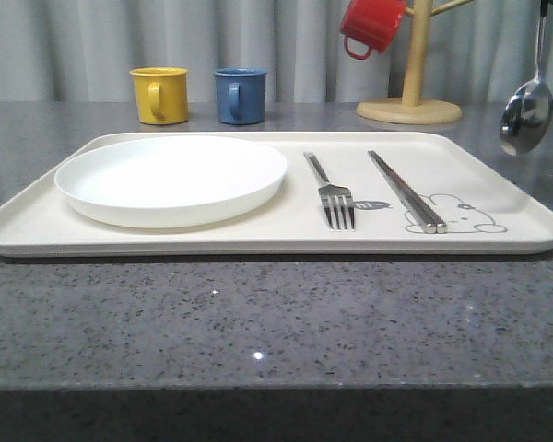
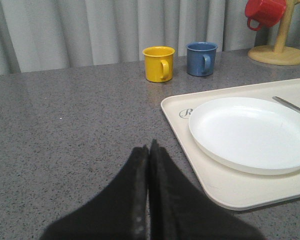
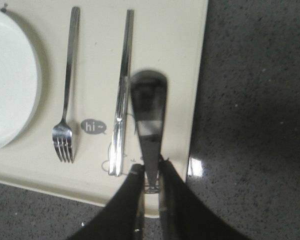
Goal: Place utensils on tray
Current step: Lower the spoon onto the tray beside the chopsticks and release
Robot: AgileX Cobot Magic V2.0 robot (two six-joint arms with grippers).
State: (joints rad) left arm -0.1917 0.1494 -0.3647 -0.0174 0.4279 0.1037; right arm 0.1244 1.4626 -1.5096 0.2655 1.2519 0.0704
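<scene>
The cream tray point(image 1: 258, 238) lies across the table and holds the white plate point(image 1: 170, 178), the fork point(image 1: 330, 191) and the chopsticks point(image 1: 405, 190). A metal spoon point(image 1: 526, 115) hangs bowl-down in the air above the tray's right edge. My right gripper point(image 3: 150, 170) is shut on the handle of the spoon point(image 3: 149, 112), which hangs over the tray point(image 3: 180, 60) beside the chopsticks point(image 3: 121, 95) and fork point(image 3: 66, 95). My left gripper point(image 2: 149, 147) is shut and empty over bare table, left of the tray point(image 2: 190, 150) and plate point(image 2: 250, 132).
A yellow mug point(image 1: 160, 95) and a blue mug point(image 1: 240, 95) stand behind the tray. A wooden mug tree point(image 1: 411, 92) with a red mug point(image 1: 370, 26) stands at the back right. A grey curtain backs the table.
</scene>
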